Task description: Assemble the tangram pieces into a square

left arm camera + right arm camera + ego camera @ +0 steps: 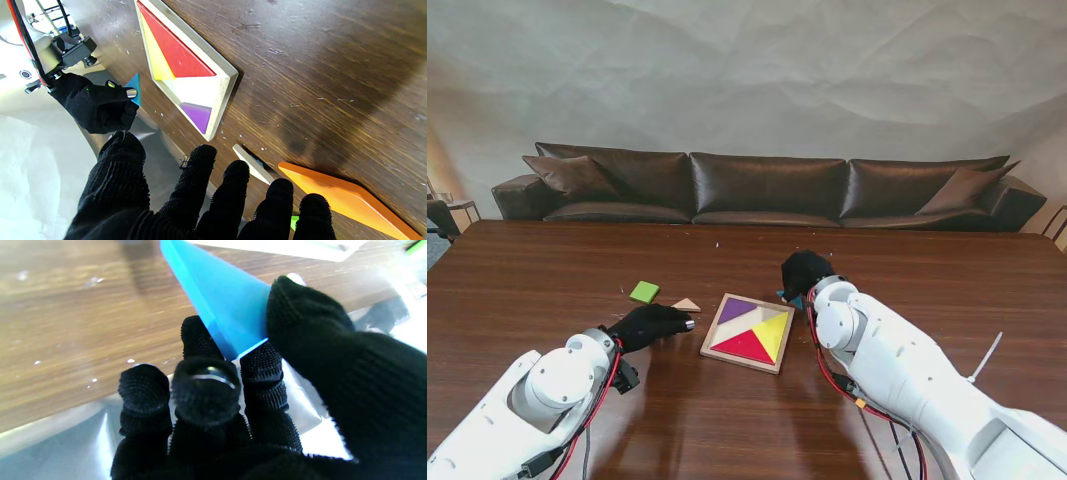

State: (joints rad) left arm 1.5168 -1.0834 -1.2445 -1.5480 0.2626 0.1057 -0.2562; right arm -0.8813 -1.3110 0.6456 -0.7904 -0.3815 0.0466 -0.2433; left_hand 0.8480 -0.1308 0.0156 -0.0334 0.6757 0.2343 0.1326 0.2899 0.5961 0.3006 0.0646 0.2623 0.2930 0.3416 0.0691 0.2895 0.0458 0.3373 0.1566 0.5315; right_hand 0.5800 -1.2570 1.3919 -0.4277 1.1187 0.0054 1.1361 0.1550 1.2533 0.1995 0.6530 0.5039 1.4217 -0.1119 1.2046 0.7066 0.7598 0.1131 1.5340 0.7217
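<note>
The wooden square tray [717, 346] [224, 80] lies mid-table holding purple [734, 309], yellow [774, 331] and red [743, 346] pieces, with a bare gap in it. My right hand [805, 274] [267, 380] hovers at the tray's far right corner, shut on a blue triangle [227, 303] [134, 87] pinched between thumb and fingers. My left hand [649, 324] [186, 196] is open, fingers spread, just left of the tray. A pale triangle [686, 305] [252, 164] and an orange piece [340, 196] lie by its fingertips. A green square [644, 292] sits farther left.
The brown wooden table [547, 280] stretches wide on both sides. A dark leather sofa [767, 190] stands beyond its far edge. A white cable tie [985, 357] pokes from the right arm.
</note>
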